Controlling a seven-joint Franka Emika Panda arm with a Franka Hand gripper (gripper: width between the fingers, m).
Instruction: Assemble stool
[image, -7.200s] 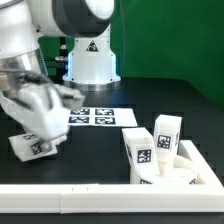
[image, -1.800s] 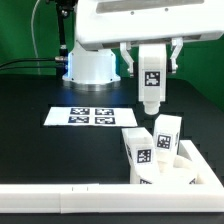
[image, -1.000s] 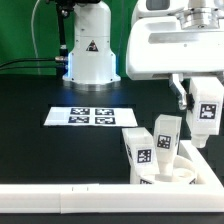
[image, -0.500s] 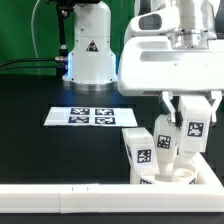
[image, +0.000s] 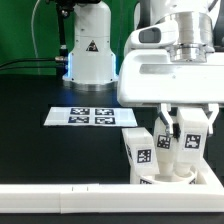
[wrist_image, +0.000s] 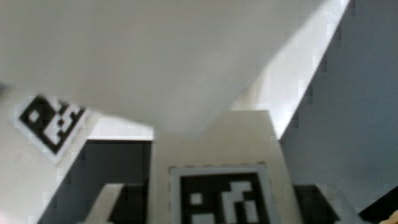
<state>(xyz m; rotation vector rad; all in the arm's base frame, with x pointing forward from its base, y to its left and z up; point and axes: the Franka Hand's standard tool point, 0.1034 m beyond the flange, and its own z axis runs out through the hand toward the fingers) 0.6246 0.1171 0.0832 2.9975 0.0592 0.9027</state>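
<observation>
My gripper (image: 188, 132) is shut on a white stool leg (image: 187, 142) with a black-and-white tag. It holds the leg upright, low over the round white seat (image: 172, 178) at the exterior view's lower right. Two other tagged legs stand on the seat: one on the exterior view's left (image: 140, 152), and one (image: 163, 133) partly hidden behind my gripper. In the wrist view the held leg (wrist_image: 226, 160) sits between my dark fingers (wrist_image: 111, 200), with the seat's white surface (wrist_image: 143, 60) beyond it and another leg's tag (wrist_image: 50, 122) to one side.
The marker board (image: 90, 117) lies flat on the black table at centre. A long white border rail (image: 70, 200) runs along the near edge. The arm's white base (image: 90, 55) stands at the back.
My gripper has carried the leg up from low near the table and across to the exterior view's right, to just over the seat beside the standing legs.
</observation>
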